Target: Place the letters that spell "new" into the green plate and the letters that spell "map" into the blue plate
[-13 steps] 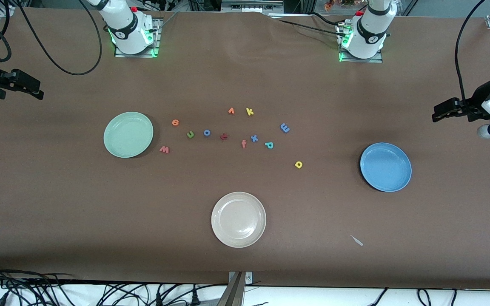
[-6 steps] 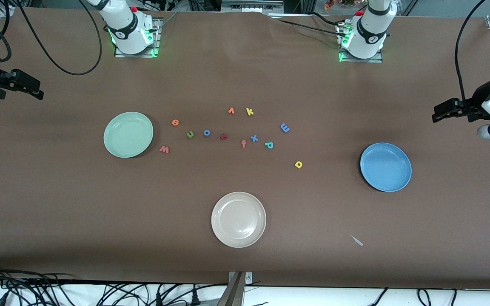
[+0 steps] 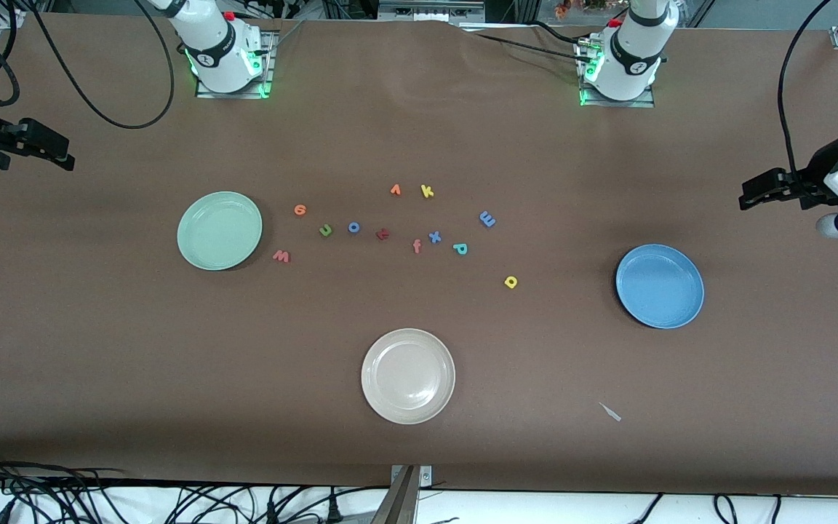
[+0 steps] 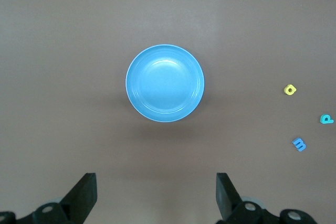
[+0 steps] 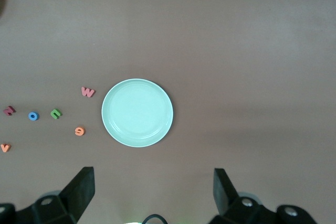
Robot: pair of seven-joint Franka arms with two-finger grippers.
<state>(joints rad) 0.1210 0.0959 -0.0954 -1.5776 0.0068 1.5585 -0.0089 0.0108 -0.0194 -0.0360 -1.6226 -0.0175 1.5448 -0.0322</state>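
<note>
While twelve foam letters lie unsorted between the round mint-green plate and round mid-blue plate, left gripper and right gripper wait wide-open and empty, a first pick apparently next.

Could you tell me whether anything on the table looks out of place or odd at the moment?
Only a small pale scrap lying on the table covering, nearer the front camera than the blue plate; it is neither a letter nor a plate. Nothing looks spilled or damaged.
</note>
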